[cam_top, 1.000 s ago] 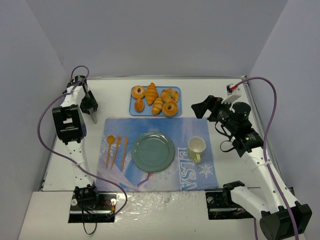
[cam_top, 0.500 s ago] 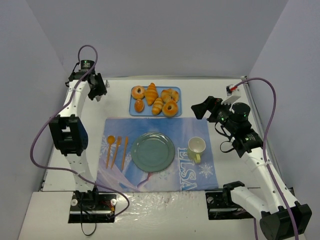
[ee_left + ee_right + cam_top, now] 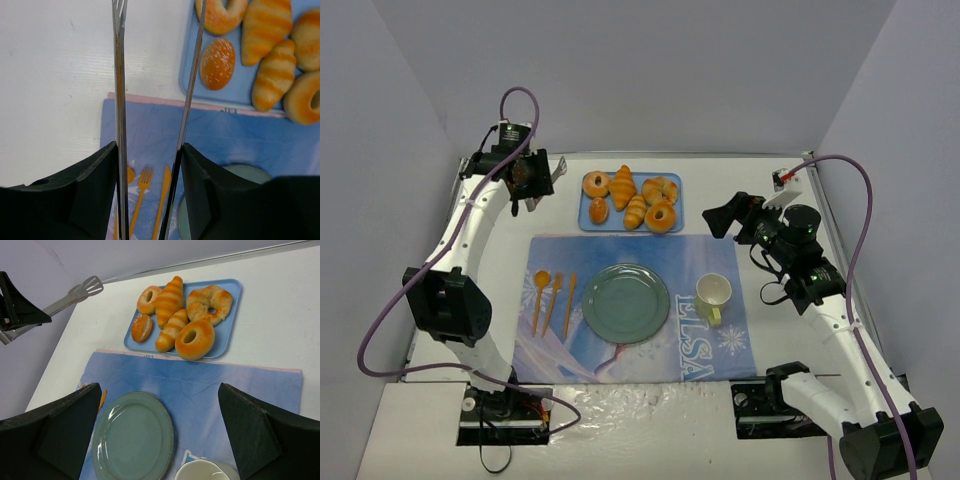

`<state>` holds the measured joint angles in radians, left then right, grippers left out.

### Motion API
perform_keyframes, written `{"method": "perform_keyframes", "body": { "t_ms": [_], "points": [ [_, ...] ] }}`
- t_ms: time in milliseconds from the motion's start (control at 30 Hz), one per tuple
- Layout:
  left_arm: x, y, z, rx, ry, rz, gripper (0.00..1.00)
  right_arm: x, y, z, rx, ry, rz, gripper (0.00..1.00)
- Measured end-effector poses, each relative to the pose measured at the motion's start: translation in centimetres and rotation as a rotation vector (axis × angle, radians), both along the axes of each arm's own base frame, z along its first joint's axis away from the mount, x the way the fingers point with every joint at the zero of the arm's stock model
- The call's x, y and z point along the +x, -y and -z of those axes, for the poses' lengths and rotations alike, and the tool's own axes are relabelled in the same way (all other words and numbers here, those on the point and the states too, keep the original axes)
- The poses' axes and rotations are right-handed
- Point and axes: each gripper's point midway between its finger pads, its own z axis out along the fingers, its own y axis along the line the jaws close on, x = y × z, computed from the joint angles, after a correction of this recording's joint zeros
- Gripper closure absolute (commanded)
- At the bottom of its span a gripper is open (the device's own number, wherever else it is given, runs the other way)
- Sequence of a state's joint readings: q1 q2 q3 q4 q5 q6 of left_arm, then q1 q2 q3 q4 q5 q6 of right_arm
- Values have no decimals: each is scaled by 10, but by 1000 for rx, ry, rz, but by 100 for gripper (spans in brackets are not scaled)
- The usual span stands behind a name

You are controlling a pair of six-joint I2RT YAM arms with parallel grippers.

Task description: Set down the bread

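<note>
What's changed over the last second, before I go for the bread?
The left arm's fingers, gripping the tongs, swung away from the table's left side, farther back and in toward the tray's left edge. Nothing was picked up or released. The right arm's fingers, bread, plate, mug and cutlery stayed put.

Plain white surface (image 3: 770, 190), two things sitting right on it: a blue tray (image 3: 224, 332) toward the back and a blue Elsa placemat (image 3: 620, 250) butted up against its near edge.
</note>
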<state>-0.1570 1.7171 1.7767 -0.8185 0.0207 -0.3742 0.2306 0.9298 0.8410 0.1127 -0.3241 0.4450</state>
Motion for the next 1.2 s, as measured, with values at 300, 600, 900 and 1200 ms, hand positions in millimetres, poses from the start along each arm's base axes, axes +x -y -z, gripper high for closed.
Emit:
{"method": "perform_keyframes", "body": {
  "t_ms": [300, 600, 900, 1200],
  "points": [
    [-46, 54, 3, 5, -14, 159, 53, 0, 0, 0, 0, 1, 0, 0],
    [-62, 74, 28, 49, -56, 208, 53, 0, 0, 0, 0, 0, 0, 0],
    [-50, 89, 42, 55, -48, 207, 53, 0, 0, 0, -1, 0, 0, 0],
    [-41, 92, 72, 82, -102, 190, 53, 0, 0, 0, -1, -1, 0, 0]
  ]
}}
